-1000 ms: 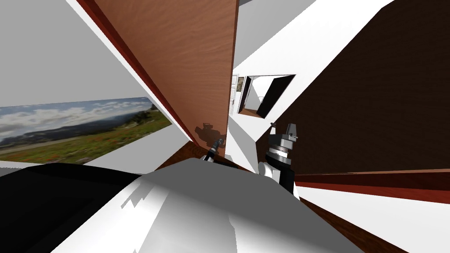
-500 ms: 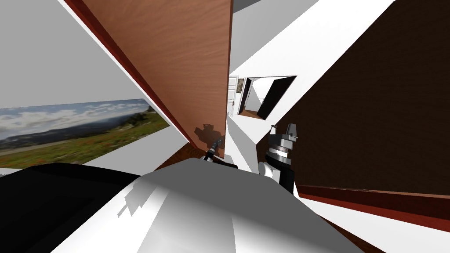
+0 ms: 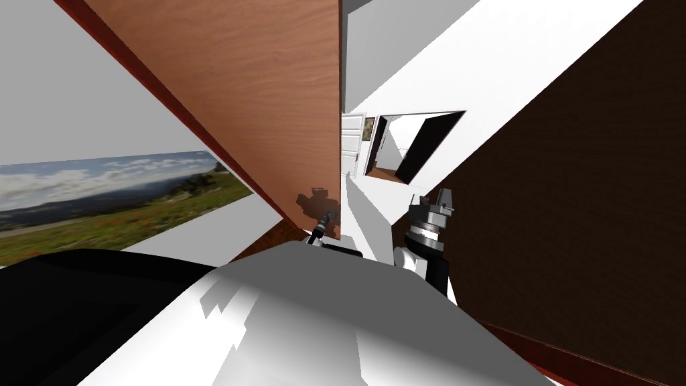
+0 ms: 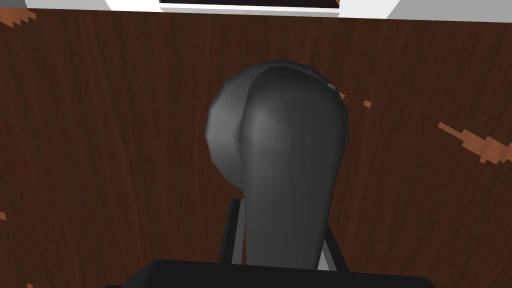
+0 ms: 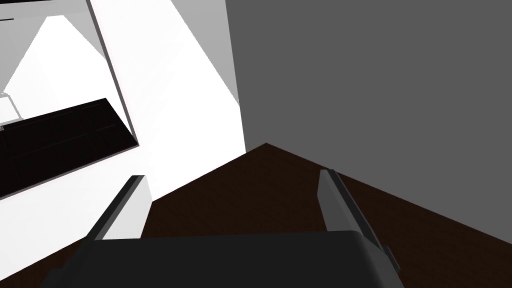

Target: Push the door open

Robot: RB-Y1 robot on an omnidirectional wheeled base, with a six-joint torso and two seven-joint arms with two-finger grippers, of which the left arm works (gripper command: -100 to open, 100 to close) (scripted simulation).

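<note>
Door: tall reddish-brown wood-grain door leaf (image 3: 268,100); stood partly swung, seen at a steep angle, with its free edge beside a gap that opened onto a white-walled passage (image 3: 375,221).
Handle: dark grey rounded handle (image 4: 277,150); sat on the door face close to the free edge, against dark-shaded wood grain in the left wrist view.
Left tool: left tool (image 3: 327,220) was clenched on the handle, with its thin light grey fingers (image 4: 327,252) pressed to the handle's sides and mostly hidden behind it; reached forward to the door.
Right tool: right tool (image 5: 231,175) was released, with both fingers spread wide and nothing between them; held upright beside the gap in the head view (image 3: 430,198), well apart from the door, over dark brown floor (image 5: 260,200).
Step in hand: judged as mid-push, with grip made on the handle and the leaf already off its frame but not yet wide open.
Progress: judged partial; the gap looked narrow for passing through.
Next move: judged to call for forward pressure through the handle along the leaf's arc, away from the body, with the wrist turning as the leaf swings.
Care: the rounded handle may let the thin fingers slip; would want the push kept square to the door face, not along it.
Right arm: no part needed; best kept clear of the gap.
</note>
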